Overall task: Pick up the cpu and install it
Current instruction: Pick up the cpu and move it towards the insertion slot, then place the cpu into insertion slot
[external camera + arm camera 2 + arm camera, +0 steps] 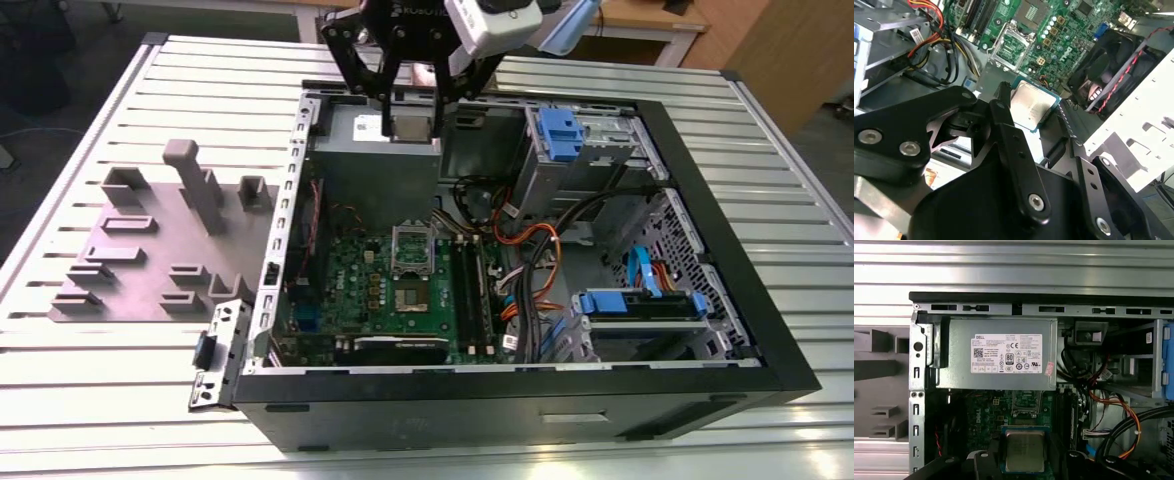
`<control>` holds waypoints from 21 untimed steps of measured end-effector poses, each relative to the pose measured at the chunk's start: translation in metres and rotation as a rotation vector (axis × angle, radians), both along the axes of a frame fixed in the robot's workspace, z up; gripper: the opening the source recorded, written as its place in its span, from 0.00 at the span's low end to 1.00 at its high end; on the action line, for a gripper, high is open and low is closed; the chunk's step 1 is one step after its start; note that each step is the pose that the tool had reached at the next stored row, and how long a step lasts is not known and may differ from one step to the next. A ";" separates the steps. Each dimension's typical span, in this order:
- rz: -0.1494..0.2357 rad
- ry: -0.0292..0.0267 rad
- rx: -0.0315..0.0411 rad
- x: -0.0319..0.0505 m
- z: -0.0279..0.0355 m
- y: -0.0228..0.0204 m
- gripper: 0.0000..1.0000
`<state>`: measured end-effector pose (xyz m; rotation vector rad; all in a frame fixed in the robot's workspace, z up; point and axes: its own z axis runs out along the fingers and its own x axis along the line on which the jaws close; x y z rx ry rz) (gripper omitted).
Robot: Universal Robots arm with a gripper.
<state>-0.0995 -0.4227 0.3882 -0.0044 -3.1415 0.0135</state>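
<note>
A ribbed silvery aluminium table (80, 400) carries everything, and pale wooden furniture (747, 40) edges the room at 1 o'clock. An open black computer case (534, 405) sits at the centre, with a grey moulded fixture block (147, 250) at 9 o'clock. At 12 o'clock a black gripper (412, 120), its arm cut off by the frame, hangs over the case. Its jaws clamp the small silvery square cpu (1025, 451) in the air. In the second wrist view, black linkages partly hide the contact.
</note>
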 end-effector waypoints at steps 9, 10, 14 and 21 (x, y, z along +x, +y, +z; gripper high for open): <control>-0.001 -0.0001 0.0001 0.0163 0.0000 -0.0002 0.47; -0.002 -0.0001 0.0001 0.0164 0.0000 -0.0002 0.47; -0.001 -0.0001 0.0000 0.0168 -0.0001 -0.0004 0.47; -0.002 -0.0001 0.0001 0.0167 -0.0002 -0.0039 0.47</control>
